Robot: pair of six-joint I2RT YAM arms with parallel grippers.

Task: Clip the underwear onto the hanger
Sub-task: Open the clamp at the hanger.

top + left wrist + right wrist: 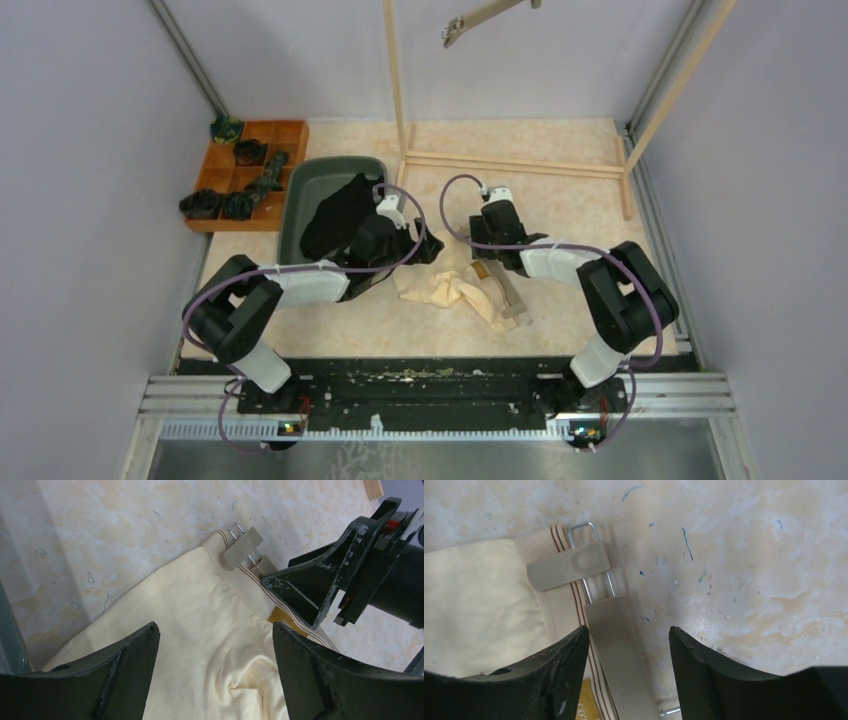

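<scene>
The cream-yellow underwear point(447, 291) lies crumpled on the table between my arms. It also shows in the left wrist view point(200, 630). A grey clip hanger point(507, 296) lies along its right side. One hanger clip point(569, 566) sits across the striped waistband point(555, 610); the same clip shows in the left wrist view point(242, 547). My right gripper point(629, 635) is open, its jaws either side of the hanger bar point(616, 640) just below the clip. My left gripper point(215, 635) is open and empty over the cream cloth. The black underwear point(335, 215) lies in the bin.
A grey bin point(300, 205) stands left of centre. A wooden compartment tray point(290, 135) with dark cloth items is at the far left. A wooden rack frame point(510, 162) stands at the back, and another hanger point(480, 18) hangs above it.
</scene>
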